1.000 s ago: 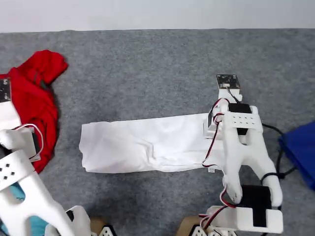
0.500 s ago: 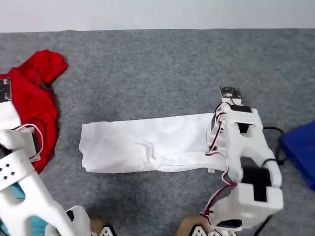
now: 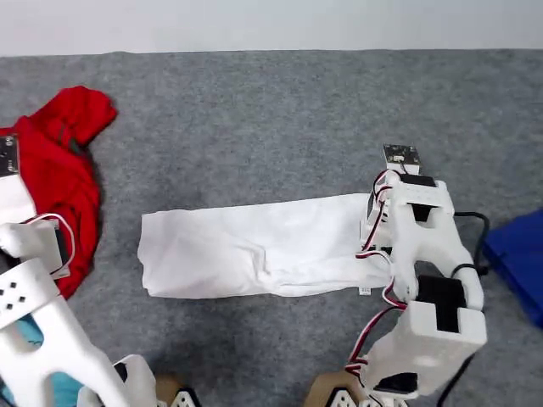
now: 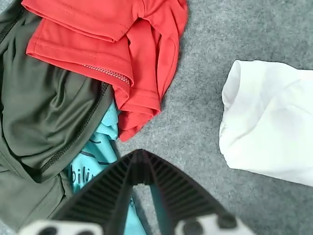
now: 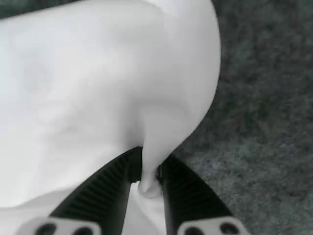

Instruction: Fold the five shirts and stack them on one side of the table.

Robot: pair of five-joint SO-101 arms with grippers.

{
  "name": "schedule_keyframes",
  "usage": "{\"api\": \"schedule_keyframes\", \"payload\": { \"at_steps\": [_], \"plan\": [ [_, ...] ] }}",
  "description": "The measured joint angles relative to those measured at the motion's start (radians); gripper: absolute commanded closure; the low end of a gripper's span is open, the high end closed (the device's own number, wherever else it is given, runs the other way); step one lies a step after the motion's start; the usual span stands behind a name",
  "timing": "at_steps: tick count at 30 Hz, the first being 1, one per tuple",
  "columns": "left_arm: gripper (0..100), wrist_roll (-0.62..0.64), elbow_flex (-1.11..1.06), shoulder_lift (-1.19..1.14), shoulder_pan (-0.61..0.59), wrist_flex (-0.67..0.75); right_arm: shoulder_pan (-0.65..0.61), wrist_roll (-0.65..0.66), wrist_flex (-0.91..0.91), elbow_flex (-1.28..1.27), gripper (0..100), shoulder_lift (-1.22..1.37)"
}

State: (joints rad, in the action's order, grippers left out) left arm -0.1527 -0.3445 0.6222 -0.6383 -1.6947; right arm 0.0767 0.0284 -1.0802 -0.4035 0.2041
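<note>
The white shirt [image 3: 254, 246] is laid across the middle of the desk [image 3: 254, 110]. Its 3 o'clock edge is pinched in the right end effector [image 5: 149, 171]. The cloth could be dropped if pulled too fast.

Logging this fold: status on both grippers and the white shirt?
Right gripper shut on end of white shirt. Left gripper shut, empty, by the red shirt. Blue cloth lies apart.
</note>
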Motion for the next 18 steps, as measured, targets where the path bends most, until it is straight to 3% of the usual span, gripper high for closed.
{"api": "schedule_keyframes", "payload": {
  "at_steps": [7, 18],
  "plan": [
    [100, -0.011, 0.000, 0.000, 0.000, 0.000, 0.054, 0.005, 0.000, -0.002, 98.8, -0.044],
    [100, -0.040, 0.000, 0.000, 0.000, 0.000, 0.311, 0.216, 0.000, -0.002, 98.8, -0.061]
  ]
}}
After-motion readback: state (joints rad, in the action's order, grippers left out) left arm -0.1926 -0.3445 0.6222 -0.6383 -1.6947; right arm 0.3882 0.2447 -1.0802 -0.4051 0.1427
